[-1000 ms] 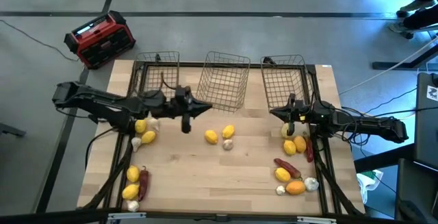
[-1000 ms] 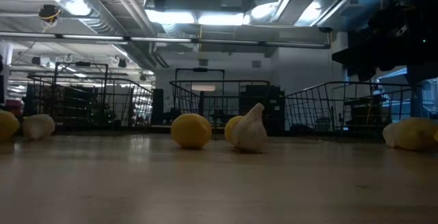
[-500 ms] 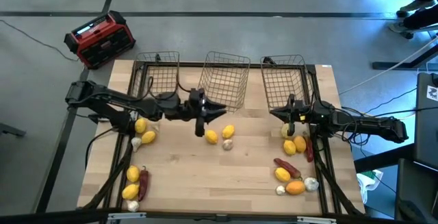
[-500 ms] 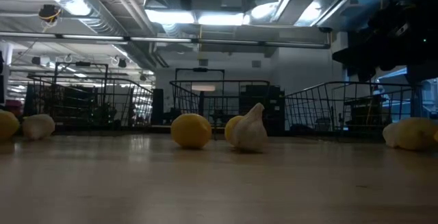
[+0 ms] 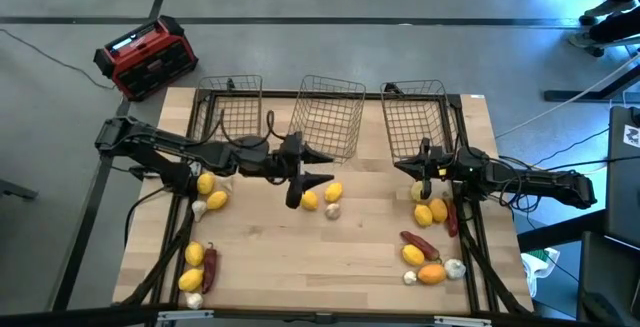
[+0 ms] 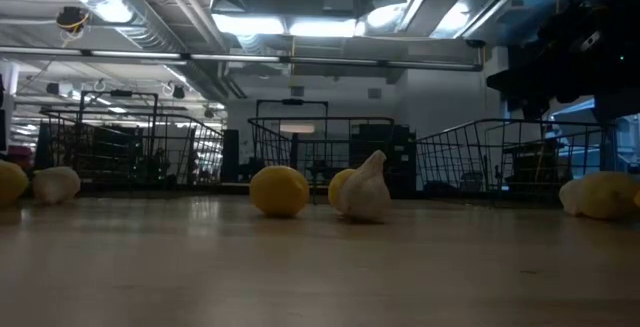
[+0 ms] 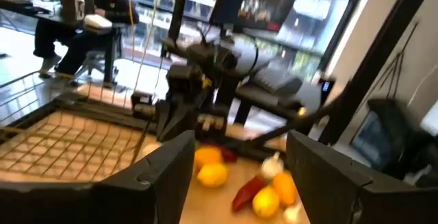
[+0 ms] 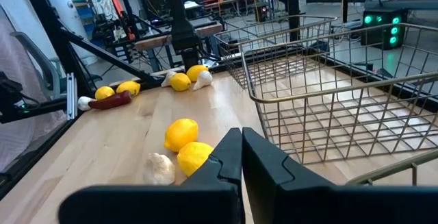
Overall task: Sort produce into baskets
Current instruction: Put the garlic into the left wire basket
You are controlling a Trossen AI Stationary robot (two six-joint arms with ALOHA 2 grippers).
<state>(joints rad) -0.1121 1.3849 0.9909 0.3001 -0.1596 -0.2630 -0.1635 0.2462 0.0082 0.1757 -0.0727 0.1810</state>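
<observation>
Dark fingers of the left gripper [image 5: 322, 167] are standing apart and empty above the table's middle, just beside a lemon [image 5: 310, 199], another lemon [image 5: 333, 192] and a bulb [image 5: 332, 210]. Descending off-centre could be knocking the lemon rolling. The right gripper [image 5: 421, 172] is waiting pinched shut, empty, beside the right basket [image 5: 415, 117]. The middle basket [image 5: 328, 117] is standing near, close behind the left gripper.

It was an open-plan robotics lab or workshop: exposed ceiling ducts [image 6: 130, 17] ran upper left, and a seated person [image 7: 102, 18] worked at a desk upper left.
</observation>
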